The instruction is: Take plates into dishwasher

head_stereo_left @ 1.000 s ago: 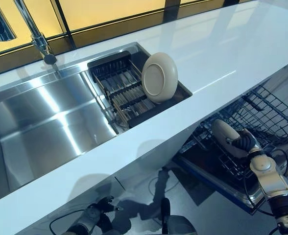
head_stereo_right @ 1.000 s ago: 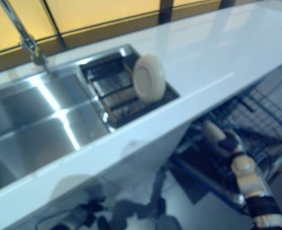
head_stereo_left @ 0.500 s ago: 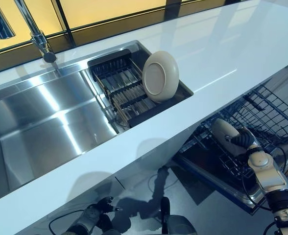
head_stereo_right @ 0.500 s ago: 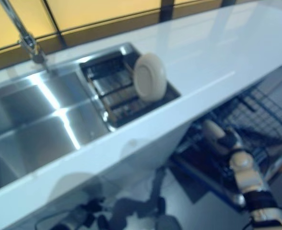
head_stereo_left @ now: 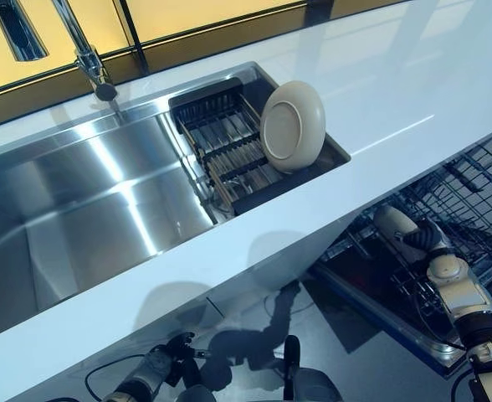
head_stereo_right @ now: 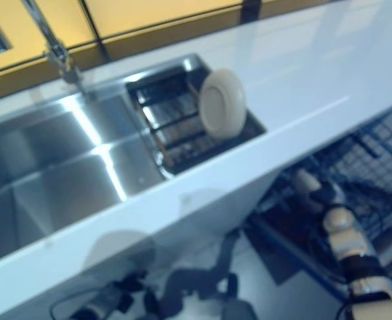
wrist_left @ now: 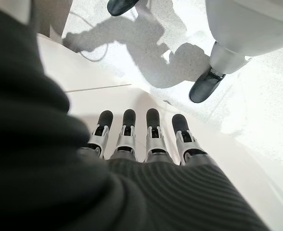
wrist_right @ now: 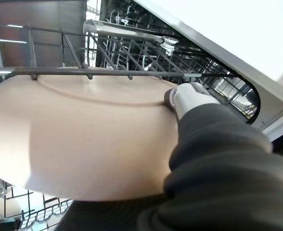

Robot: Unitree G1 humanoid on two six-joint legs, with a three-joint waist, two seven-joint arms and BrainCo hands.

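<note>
My right hand (head_stereo_left: 427, 240) is shut on a beige plate (head_stereo_left: 394, 226) and holds it on edge among the wires of the dishwasher's lower rack (head_stereo_left: 472, 188), below the counter edge. In the right wrist view the plate (wrist_right: 83, 139) fills the picture, with my thumb (wrist_right: 189, 98) pressed on its face and the rack's wires (wrist_right: 132, 53) behind it. A second beige plate (head_stereo_left: 293, 126) stands upright in the dark drying rack (head_stereo_left: 221, 138) set in the sink. My left hand (head_stereo_left: 158, 370) hangs low under the counter, its fingers (wrist_left: 151, 132) straight and empty.
A white counter (head_stereo_left: 380, 75) runs across, with a steel sink (head_stereo_left: 87, 201) and a tap (head_stereo_left: 91, 59) at the left. The pulled-out dishwasher rack sits below the counter's front edge at the right, over the dark open door.
The whole picture has shifted to the right, so the camera has moved. My right hand still holds the plate at about the same spot in the dishwasher rack.
</note>
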